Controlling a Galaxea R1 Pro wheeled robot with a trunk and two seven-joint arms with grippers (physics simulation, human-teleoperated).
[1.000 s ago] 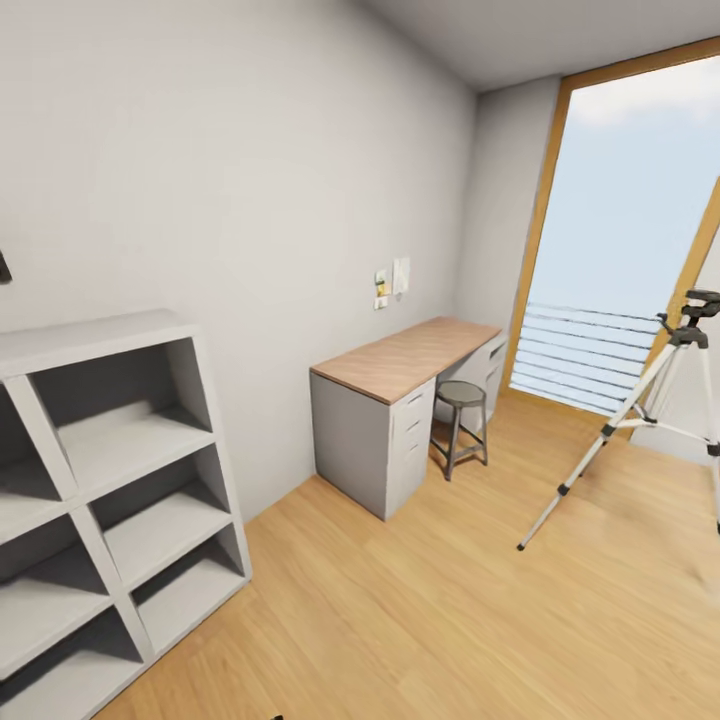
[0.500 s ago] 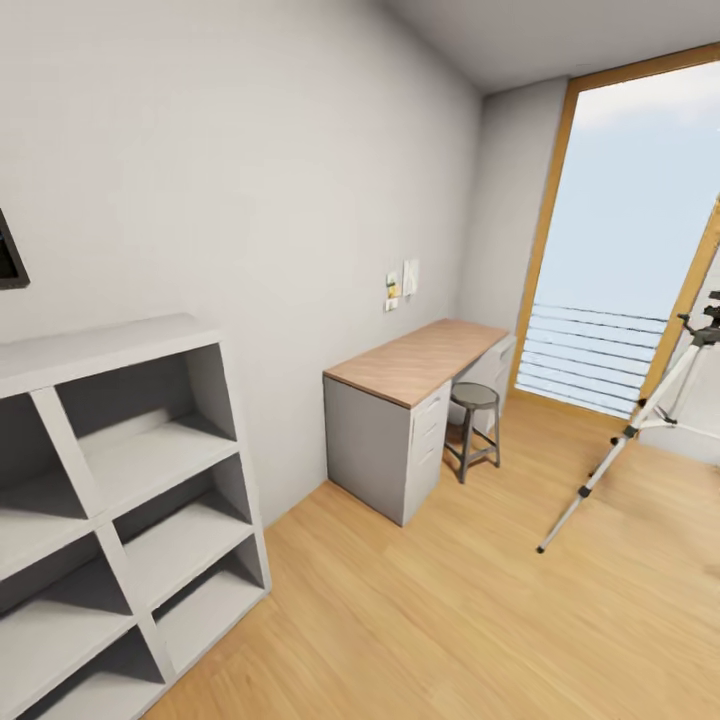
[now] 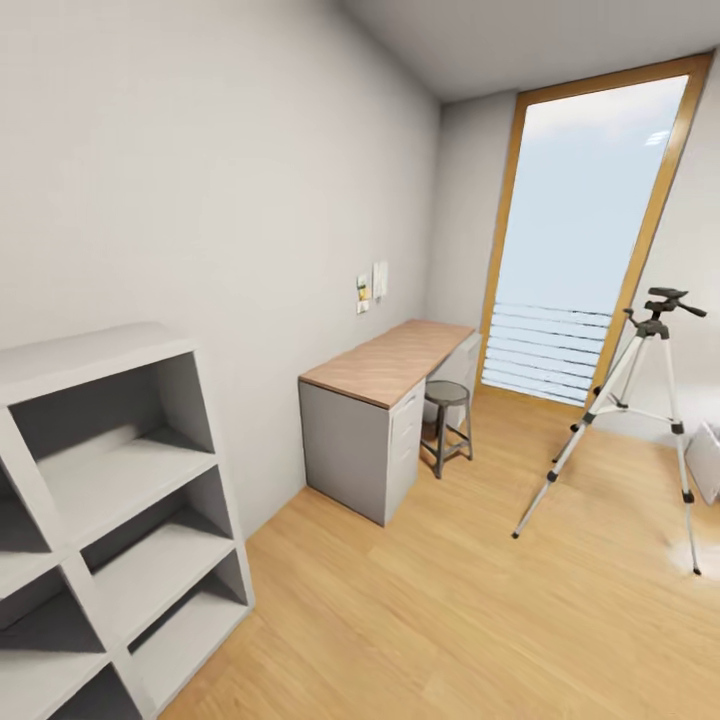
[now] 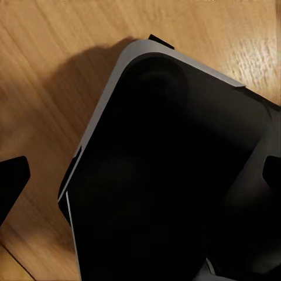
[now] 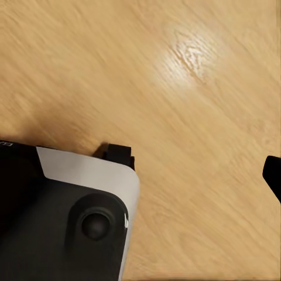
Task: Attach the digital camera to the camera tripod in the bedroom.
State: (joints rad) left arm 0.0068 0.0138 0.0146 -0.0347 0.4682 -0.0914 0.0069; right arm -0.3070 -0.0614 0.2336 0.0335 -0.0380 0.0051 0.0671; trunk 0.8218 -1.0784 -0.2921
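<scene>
Camera tripod (image 3: 640, 410) right of desk (image 3: 385, 370), open wood floor (image 3: 450, 600) between.

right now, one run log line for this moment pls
phase: in transit | tripod: upright by window | stool: at desk | camera: unseen | grippers: state unclear

- We look down on a light, honey-coloured wood plank floor (image 5: 193, 117), its grain running on a slant.
- A pale glossy highlight lies on the boards.
- A dark grey robot base with a pale grey rounded edge (image 5: 76, 216) sits over the floor.
- It carries a round black knob (image 5: 96, 224), and a small black block (image 5: 119, 155) juts from its rim.
- A black fingertip (image 5: 273, 174) pokes in at one edge; we cannot tell the gripper's opening.
</scene>
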